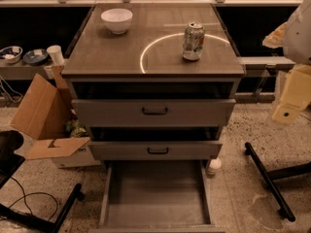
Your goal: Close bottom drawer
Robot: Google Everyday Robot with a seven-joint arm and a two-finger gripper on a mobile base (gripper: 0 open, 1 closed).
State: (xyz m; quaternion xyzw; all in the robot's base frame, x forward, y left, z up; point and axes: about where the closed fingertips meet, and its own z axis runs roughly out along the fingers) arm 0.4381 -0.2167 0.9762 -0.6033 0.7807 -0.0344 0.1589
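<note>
The bottom drawer (155, 193) of the grey metal cabinet (153, 57) is pulled far out toward me. Its plain grey tray is open and empty, and its front panel is cut off by the lower edge of the view, so its handle is hidden. The middle drawer (155, 150) and the top drawer (154, 112) above it stand slightly out, each with a dark centre handle. My gripper (291, 103) is a cream-coloured piece at the right edge, beside the cabinet at top-drawer height, well above and to the right of the bottom drawer, touching nothing.
On the cabinet top stand a white bowl (116, 20) and a soda can (193, 41). An open cardboard box (46, 115) lies left of the cabinet. A black stand leg (269, 178) lies on the floor at the right, black legs and cables (48, 212) at the left. A small white object (214, 165) sits by the cabinet's right foot.
</note>
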